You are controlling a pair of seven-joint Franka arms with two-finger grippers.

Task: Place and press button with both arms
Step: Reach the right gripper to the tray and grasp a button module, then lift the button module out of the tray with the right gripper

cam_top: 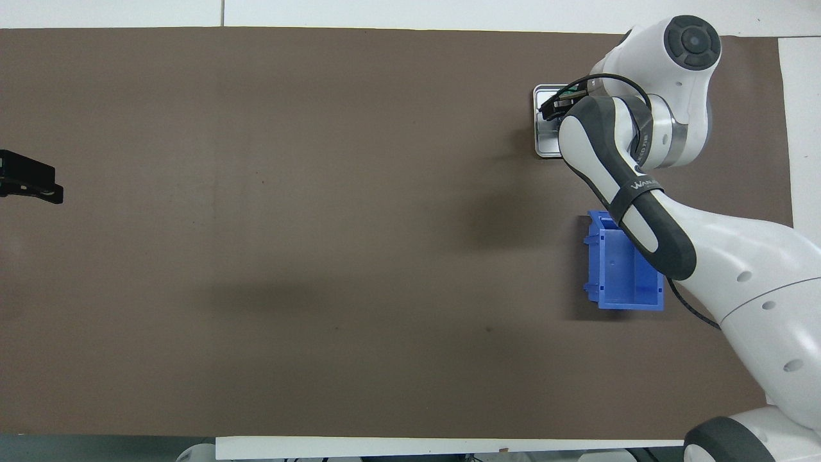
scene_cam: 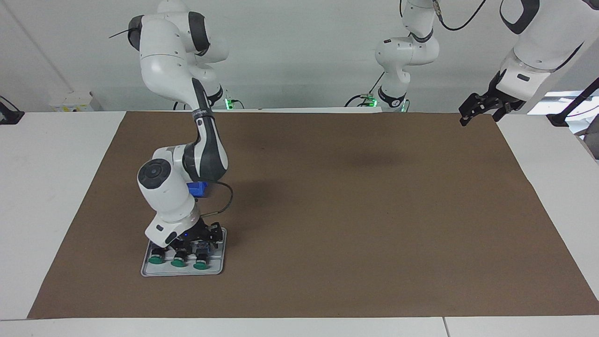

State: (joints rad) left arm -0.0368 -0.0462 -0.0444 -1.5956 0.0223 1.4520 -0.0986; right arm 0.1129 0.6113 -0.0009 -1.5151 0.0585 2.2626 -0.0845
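Observation:
Three green-capped buttons lie side by side on a small grey tray (scene_cam: 220,266) at the right arm's end of the mat. My right gripper (scene_cam: 202,243) is down on the tray, its fingers on either side of the black body of the button (scene_cam: 201,265) closest to the table's middle. The other two buttons (scene_cam: 178,262) (scene_cam: 157,259) lie free beside it. In the overhead view the right arm covers most of the tray (cam_top: 544,146), and only part of the right gripper (cam_top: 555,105) shows. My left gripper (scene_cam: 482,110) (cam_top: 29,183) waits open in the air over the mat's edge at the left arm's end.
A blue open bin (cam_top: 619,276) (scene_cam: 198,188) stands on the mat nearer to the robots than the tray, partly covered by the right arm. The brown mat (scene_cam: 355,224) covers most of the white table.

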